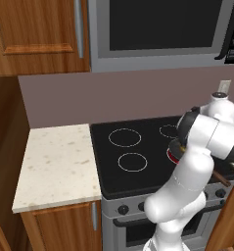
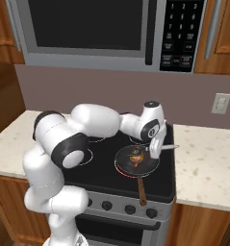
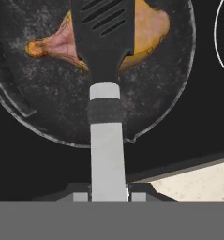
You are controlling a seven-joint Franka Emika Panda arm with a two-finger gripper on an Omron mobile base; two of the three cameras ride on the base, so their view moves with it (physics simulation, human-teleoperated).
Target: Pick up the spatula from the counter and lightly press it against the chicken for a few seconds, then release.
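Spatula: the spatula (image 3: 105,112) has a black slotted blade, a dark collar and a pale grey handle. In the hand view it runs up from the gripper and its blade lies across the chicken. In the right base view the grey handle end (image 2: 170,147) juts out to the right of the hand.
Chicken: the chicken (image 3: 151,33) is a golden-orange piece with a narrow end. It sits in the pan and shows on both sides of the blade. From the right base view it is a small brown shape (image 2: 134,155) near the pan's middle. Whether the blade bears down on it or only covers it cannot be told.
Gripper: the gripper (image 3: 108,196) is clamped on the spatula handle, with a finger tip tight against each side. In the right base view it (image 2: 157,144) hangs over the pan's right edge.
Frying pan: the frying pan (image 3: 48,98) is dark, round and speckled inside. It rests on the front right burner (image 2: 150,168), and its wooden handle (image 2: 141,189) points toward the stove's front edge.
Cooktop: the black glass cooktop (image 1: 138,176) has white burner rings, with a row of knobs (image 2: 107,205) below it.
Counter: a speckled cream counter (image 1: 59,162) flanks the stove on the left, and another (image 2: 203,158) on the right.
Wall: the microwave (image 2: 87,29) hangs above the stove, and a wall outlet (image 2: 221,103) sits over the right counter.
Cabinet: a wooden cabinet (image 1: 35,34) hangs at the upper left.
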